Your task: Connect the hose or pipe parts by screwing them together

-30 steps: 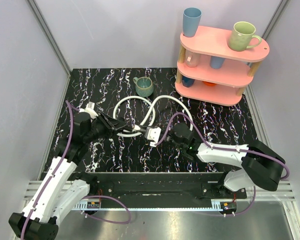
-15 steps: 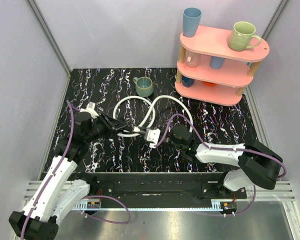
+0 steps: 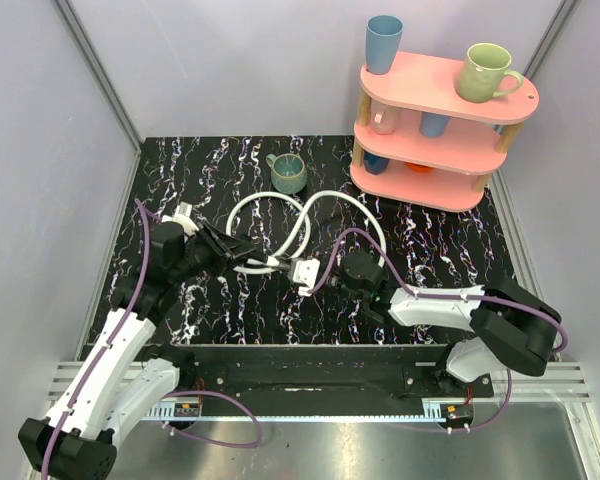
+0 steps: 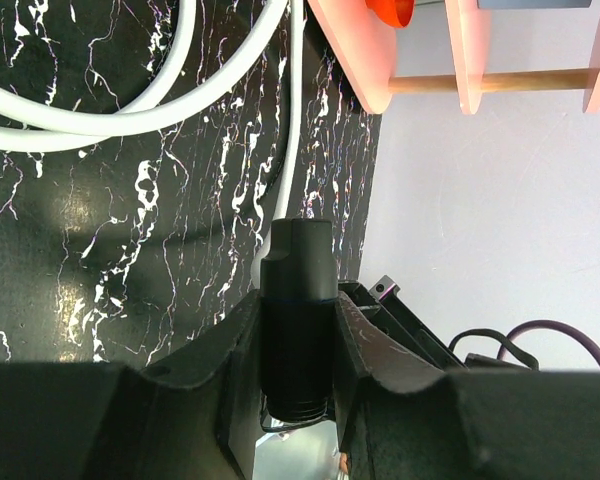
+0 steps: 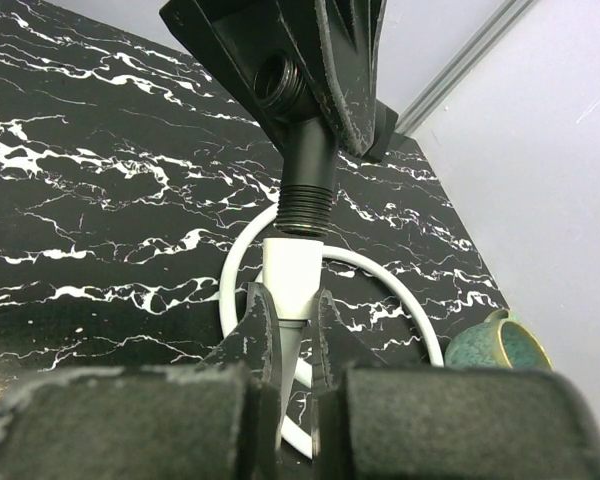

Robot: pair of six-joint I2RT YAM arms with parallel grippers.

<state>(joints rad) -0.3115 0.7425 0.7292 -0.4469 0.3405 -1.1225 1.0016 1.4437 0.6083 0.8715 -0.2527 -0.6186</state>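
One white hose loops across the middle of the black marbled table (image 3: 210, 170). My left gripper (image 3: 250, 257) is shut on a black threaded fitting (image 4: 297, 290); no hose runs on from it. My right gripper (image 3: 318, 272) is shut on a white end fitting (image 5: 293, 270). In the right wrist view the black fitting's (image 5: 306, 185) threaded tip sits against the mouth of the white fitting, in line with it. The two meet between the grippers (image 3: 288, 266).
A green mug (image 3: 288, 173) stands just behind the hose loops. A pink three-tier shelf (image 3: 510, 100) with cups fills the back right corner. Purple cables (image 3: 140, 270) trail along both arms. Grey walls close the table on three sides.
The right wrist has edged slightly left toward the left gripper and turned a little. The left gripper and the hose loops have barely moved.
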